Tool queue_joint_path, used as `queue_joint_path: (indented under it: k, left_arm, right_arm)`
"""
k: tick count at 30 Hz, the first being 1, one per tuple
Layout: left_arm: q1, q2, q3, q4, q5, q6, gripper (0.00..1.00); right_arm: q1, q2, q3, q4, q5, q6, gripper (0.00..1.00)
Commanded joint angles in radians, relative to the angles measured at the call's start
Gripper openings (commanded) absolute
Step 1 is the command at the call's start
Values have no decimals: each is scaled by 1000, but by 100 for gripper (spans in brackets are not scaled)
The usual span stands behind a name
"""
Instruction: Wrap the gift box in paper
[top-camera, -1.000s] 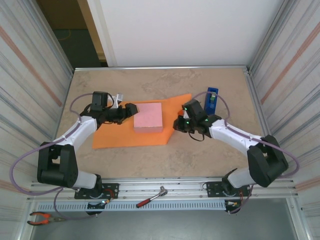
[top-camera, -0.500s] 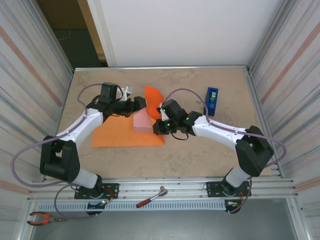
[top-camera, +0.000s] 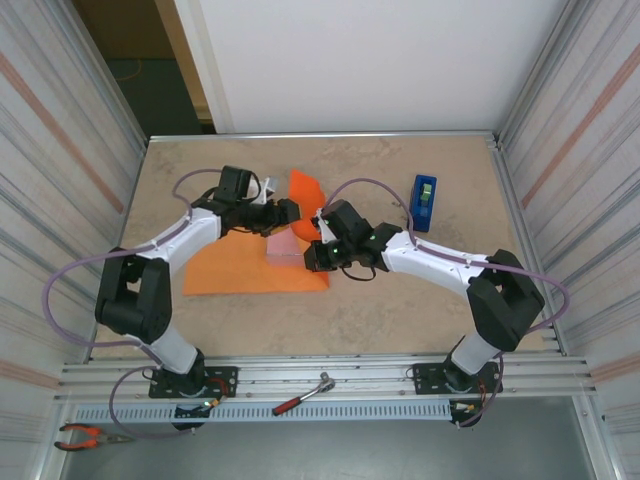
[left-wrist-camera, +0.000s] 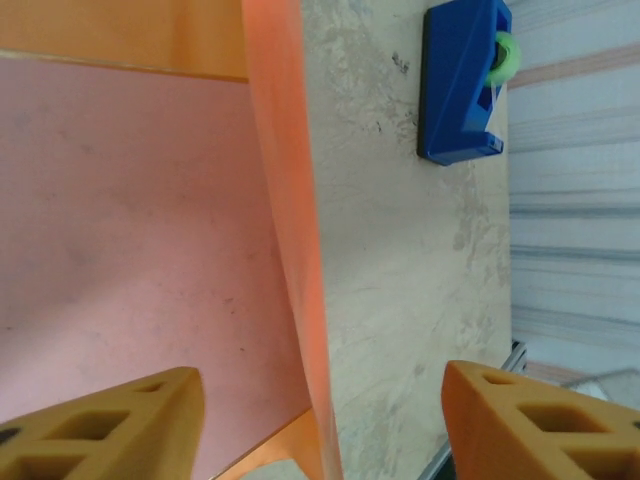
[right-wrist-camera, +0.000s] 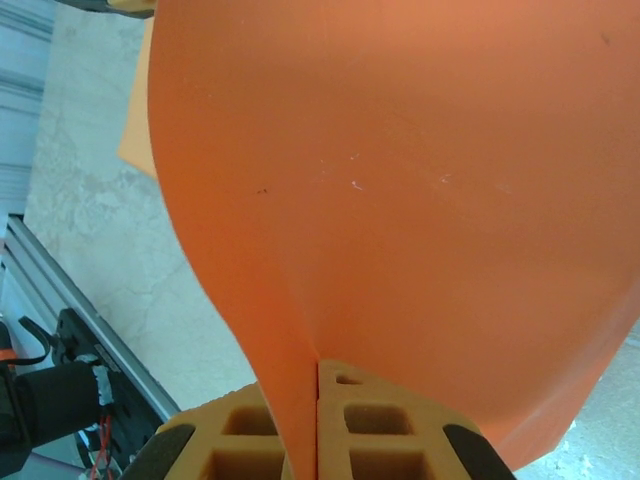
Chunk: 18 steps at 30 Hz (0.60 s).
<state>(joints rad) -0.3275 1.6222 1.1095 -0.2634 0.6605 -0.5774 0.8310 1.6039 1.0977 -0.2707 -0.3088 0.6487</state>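
Beige table, paper (partly lifted), blue tape dispenser

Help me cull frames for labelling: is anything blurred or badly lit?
Left wrist: the paper blurs along its raised edge, while the blue tape dispenser is sharp. Right wrist: the paper is evenly lit, no glare. Top external: crisp, shadows faint.

from above, the gift box is mostly hidden under the raised flap of paper and both wrists (a pale pink sliver shows). in the left wrist view the box runs off the left edge, the paper's near edge is blurred, and the left fingers are cut by the bottom edge. the right fingers are cut likewise.
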Motion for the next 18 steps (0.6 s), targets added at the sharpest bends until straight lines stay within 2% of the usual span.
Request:
queue_joint_path:
  k: [1, 4, 6, 7, 14, 18]
  left_arm:
    - [-4, 19, 29, 2, 25, 23, 45]
    - [-4, 24, 28, 7, 36, 33, 20]
    - [-1, 24, 27, 3, 37, 40, 1]
    - [3, 23, 26, 0, 38, 44, 0]
    - [64, -42, -42, 9, 40, 52, 0]
    - [88, -74, -90, 9, 32, 65, 0]
  right_arm:
    - [7, 10, 27, -3, -15, -20, 11]
    - [-3, 2, 22, -3, -16, -17, 21]
    - [-15, -7, 19, -2, -23, -14, 34]
    - [-23, -14, 17, 0, -26, -14, 39]
    - [-95, -83, 1, 10, -51, -2, 58]
    - [-142, -65, 14, 37, -73, 12, 63]
